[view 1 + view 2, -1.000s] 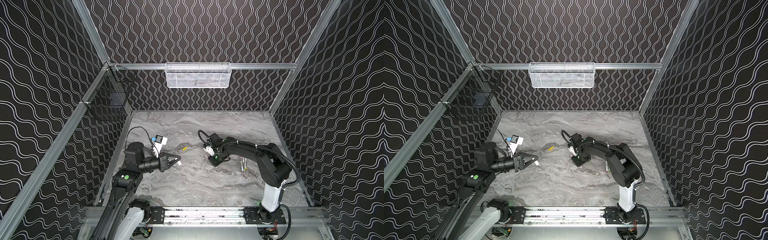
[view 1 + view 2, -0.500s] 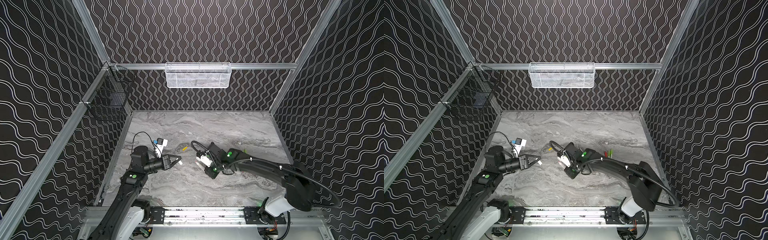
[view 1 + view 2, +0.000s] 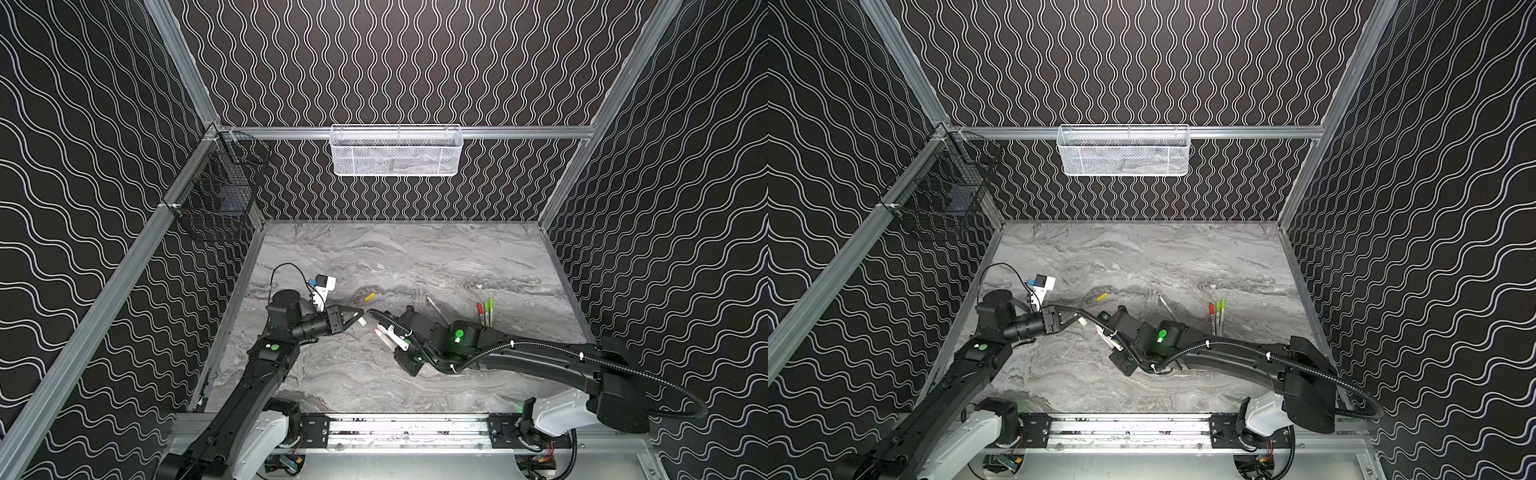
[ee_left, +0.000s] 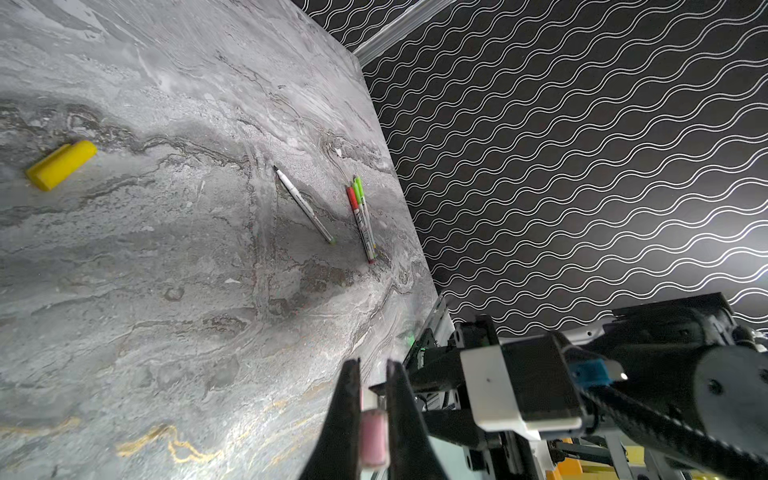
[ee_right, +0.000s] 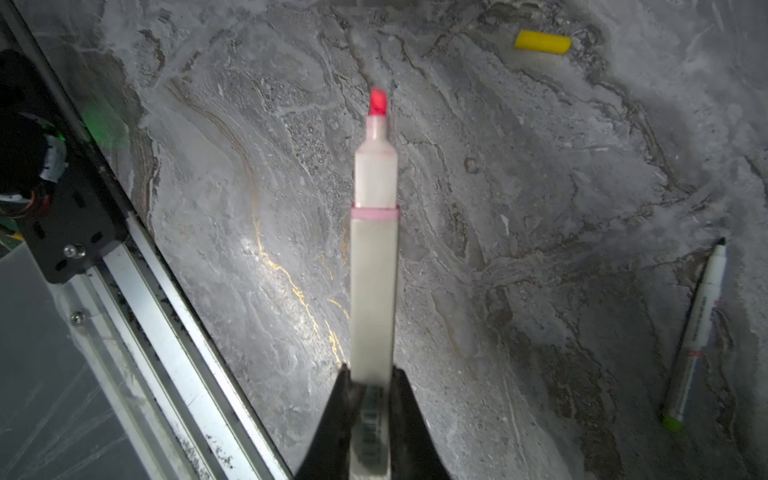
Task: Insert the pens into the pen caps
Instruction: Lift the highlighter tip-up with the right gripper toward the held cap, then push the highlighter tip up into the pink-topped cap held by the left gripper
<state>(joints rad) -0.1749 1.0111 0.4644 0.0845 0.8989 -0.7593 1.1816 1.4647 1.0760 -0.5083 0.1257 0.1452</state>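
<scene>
1. While its jaws pinched a pale pink cap [image 4: 374,436], the left gripper [image 4: 371,368] hovered over the table [image 4: 166,291].
2. The right gripper [image 5: 370,376] clamped a pink-tipped marker [image 5: 374,270], tip near that cap.

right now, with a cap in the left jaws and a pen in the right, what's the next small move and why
Probably ease the pen tip-first toward the pale cap, aligning as it goes. The left jaws are shut on the cap, the right jaws on the pen; its pink tip points roughly at the cap, a small gap between them in both top views.
</scene>
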